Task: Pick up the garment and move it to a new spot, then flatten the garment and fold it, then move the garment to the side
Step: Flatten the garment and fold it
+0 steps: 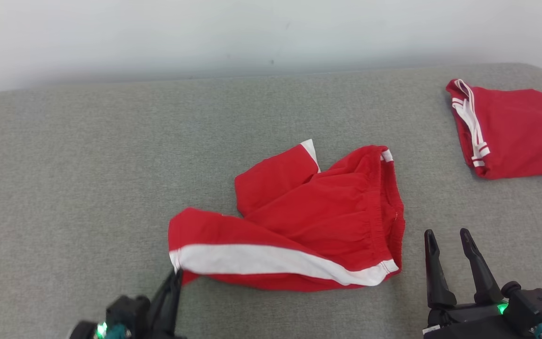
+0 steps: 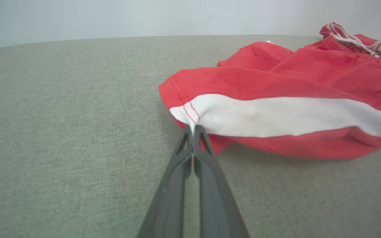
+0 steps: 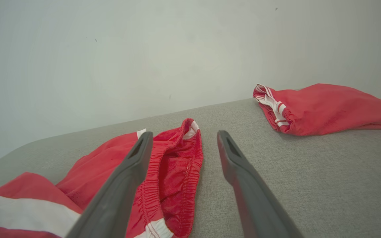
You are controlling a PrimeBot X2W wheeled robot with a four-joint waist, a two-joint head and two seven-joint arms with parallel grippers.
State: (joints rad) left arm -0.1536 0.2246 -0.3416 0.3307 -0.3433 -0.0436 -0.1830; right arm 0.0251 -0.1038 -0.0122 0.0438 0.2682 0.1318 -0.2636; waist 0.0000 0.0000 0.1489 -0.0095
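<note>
The left pincer [image 2: 193, 129] pinches the white-striped hem corner of the red shorts [image 1: 308, 212], which lie ahead and to its right on the grey cushion [image 1: 87, 165]. The right pincer [image 1: 446, 233] stands spread and empty, with the shorts' waistband just to its left.

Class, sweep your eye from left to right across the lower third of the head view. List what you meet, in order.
left gripper, shut on the hem → red shorts with a white side stripe → right gripper, jaws open
</note>
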